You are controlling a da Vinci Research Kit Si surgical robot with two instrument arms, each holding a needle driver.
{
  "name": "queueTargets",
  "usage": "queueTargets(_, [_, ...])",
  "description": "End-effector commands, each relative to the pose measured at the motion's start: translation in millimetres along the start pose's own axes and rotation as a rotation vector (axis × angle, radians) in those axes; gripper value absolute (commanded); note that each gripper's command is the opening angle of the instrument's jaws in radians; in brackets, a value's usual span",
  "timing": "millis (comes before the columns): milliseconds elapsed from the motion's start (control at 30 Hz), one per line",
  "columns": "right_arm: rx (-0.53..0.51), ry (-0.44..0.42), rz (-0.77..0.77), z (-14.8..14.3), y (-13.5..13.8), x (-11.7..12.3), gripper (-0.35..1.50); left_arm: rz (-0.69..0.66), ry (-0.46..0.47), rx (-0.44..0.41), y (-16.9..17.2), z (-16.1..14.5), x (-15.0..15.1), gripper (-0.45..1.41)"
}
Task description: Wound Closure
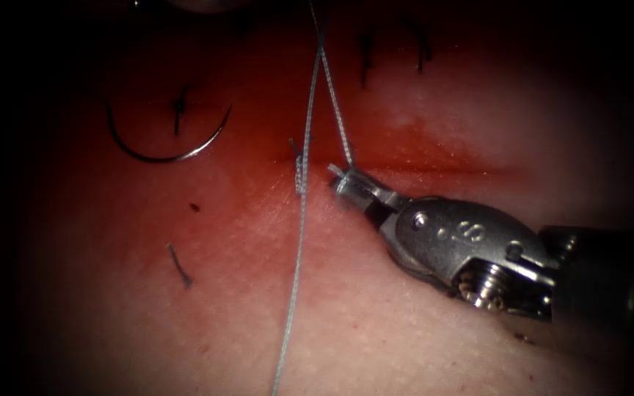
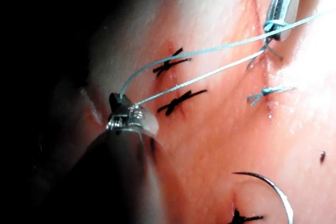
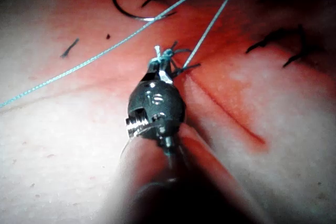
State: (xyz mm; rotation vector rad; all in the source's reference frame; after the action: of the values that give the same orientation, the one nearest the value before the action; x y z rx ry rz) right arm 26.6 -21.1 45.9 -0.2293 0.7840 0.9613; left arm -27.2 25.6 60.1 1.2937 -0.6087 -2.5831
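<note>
Right tool [image 1: 340,178] clamped on thread [image 1: 301,242] at the cut [image 1: 434,167], jaws together on a short tail right by the knot [image 1: 301,176]. Left tool [image 2: 125,113] clamped on the same thread, two strands running from its tip across to the right tool's tip [image 2: 278,22]. Needle [image 1: 166,143] held by neither tool, lying flat and free on the tissue [image 1: 376,330], well apart from the right tool on the left side of the cut, not in the tissue. Dark finished stitches [image 1: 394,51] beyond the right tool's tip; another dark stitch [image 1: 178,110] inside the needle's curve. Tied stitch with trimmed ends [image 1: 179,265] near the long strand, left of the jaws. Red fluid [image 1: 273,191] around the knot. Judged state: several stitches done, current knot partly formed and not yet trimmed; open stretch of cut just beyond the right tool's jaws, running to their right, left to close.
</note>
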Motion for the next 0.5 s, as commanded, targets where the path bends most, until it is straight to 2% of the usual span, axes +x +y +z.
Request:
queueTargets(33, [-0.001,0.003,0.0,1.4,-0.5,0.1,-0.35,-0.002,-0.005,0.019,-0.9,0.9,-0.5,-0.45])
queueTargets(133, [0.003,-0.004,-0.006,1.6,-0.6,-0.4,-0.35,-0.016,-0.02,0.054,-2.2,1.6,-1.9,-0.45])
queueTargets(500, [0.016,0.0,-0.022,1.7,-0.9,-0.9,-0.35,-0.022,-0.042,0.082,-3.2,3.4,-3.7,-0.45])
